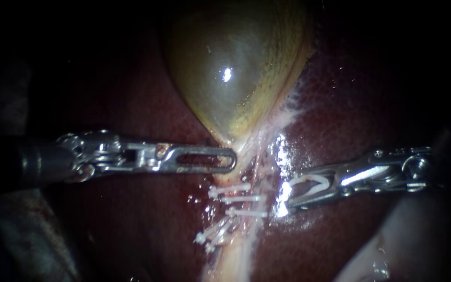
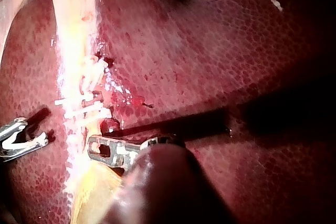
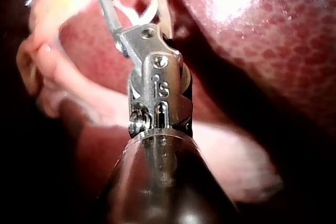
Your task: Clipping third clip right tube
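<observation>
Close on dark red liver (image 1: 147, 219), the yellow-green gallbladder (image 1: 236, 68) narrows into a pale tube (image 1: 236, 256) running downward. Several white set clips (image 1: 244, 199) already cross that tube; I cannot tell right tube from left. My left instrument (image 1: 228, 160) has its slotted jaws pressed together, their tip against the gallbladder's neck. My right instrument (image 1: 284, 197) has its jaws spread, cradling an open white clip (image 1: 311, 181), and sits just beside the tube, level with the set clips and not around it.

No readable text, labels, brands, numbers or signs in any view, except the letters "is" on my right instrument.
</observation>
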`<state>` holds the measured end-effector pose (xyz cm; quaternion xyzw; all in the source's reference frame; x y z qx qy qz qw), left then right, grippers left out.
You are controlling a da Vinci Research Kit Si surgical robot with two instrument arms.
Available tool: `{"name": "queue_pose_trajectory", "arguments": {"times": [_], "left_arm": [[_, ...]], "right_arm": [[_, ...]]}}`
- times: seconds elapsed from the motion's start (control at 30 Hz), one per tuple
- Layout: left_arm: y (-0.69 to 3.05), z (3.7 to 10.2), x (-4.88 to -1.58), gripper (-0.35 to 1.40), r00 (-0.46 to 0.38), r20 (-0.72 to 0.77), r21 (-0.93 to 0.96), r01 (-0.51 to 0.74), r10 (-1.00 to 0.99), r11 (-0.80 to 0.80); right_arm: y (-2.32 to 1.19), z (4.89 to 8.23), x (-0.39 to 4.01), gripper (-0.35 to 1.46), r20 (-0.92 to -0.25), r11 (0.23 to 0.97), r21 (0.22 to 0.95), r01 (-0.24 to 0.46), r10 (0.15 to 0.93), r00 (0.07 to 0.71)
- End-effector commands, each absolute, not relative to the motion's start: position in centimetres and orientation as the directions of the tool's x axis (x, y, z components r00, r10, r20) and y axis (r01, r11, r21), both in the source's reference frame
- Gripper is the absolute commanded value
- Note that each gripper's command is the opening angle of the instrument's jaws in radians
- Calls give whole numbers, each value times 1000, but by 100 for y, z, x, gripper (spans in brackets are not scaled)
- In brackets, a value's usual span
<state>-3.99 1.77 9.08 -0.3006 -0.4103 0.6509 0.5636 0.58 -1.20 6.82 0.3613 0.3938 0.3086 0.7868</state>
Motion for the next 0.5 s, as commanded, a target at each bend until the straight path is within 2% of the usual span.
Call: {"name": "queue_pose_trajectory", "arguments": {"times": [0.03, 0.37, 0.5], "left_arm": [[177, 907, -399, -35, -185, 72, -873, -486, 980, -28], [178, 905, -395, -35, -187, 73, -874, -484, 980, -27], [180, 897, -389, -35, -190, 77, -876, -482, 979, -25]], "right_arm": [[-119, 682, 58, 53, -397, 548, 812, -201, 770, 499], [-119, 683, 61, 53, -401, 553, 809, -200, 768, 500], [-119, 683, 64, 53, -367, 519, 825, -221, 792, 488]]}}
